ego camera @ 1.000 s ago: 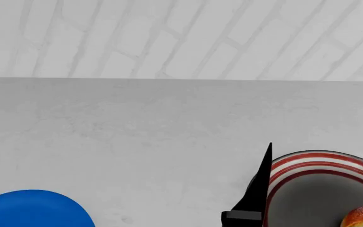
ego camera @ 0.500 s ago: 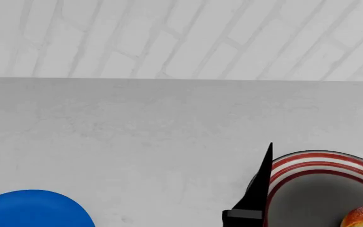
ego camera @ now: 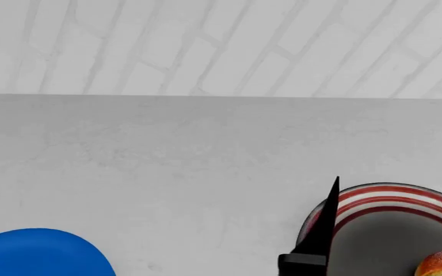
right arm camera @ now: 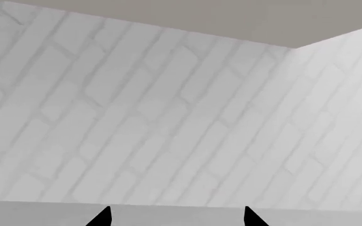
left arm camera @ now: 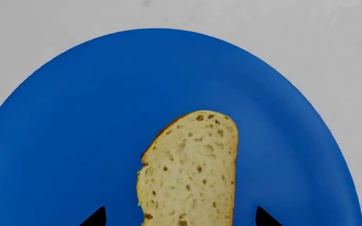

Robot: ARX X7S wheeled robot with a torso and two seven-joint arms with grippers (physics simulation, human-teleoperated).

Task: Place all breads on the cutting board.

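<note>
**Bread slice under left hand, loaf in bowl at right**

Slice (left arm camera: 190,172): pale cream, porous crumb, tan crust; lies flat on blue plate (left arm camera: 74,117), left near desk (ego camera: 167,172). Long axis runs straight out between the left hand's (left arm camera: 179,216) spread, empty fingertips; left arm nearer.

Loaf (ego camera: 439,263): orange-brown, inside striped bowl (ego camera: 390,198), beneath the right hand's (ego camera: 396,230) open fingers.

Cutting board: not in view.

Bare simulated kitchen-like set: plain grey counter (ego camera: 167,172) against a white brick wall (ego camera: 221,46) at 12 o'clock, blue plate (ego camera: 44,253) at 7, striped bowl (ego camera: 390,198) at 5.
</note>
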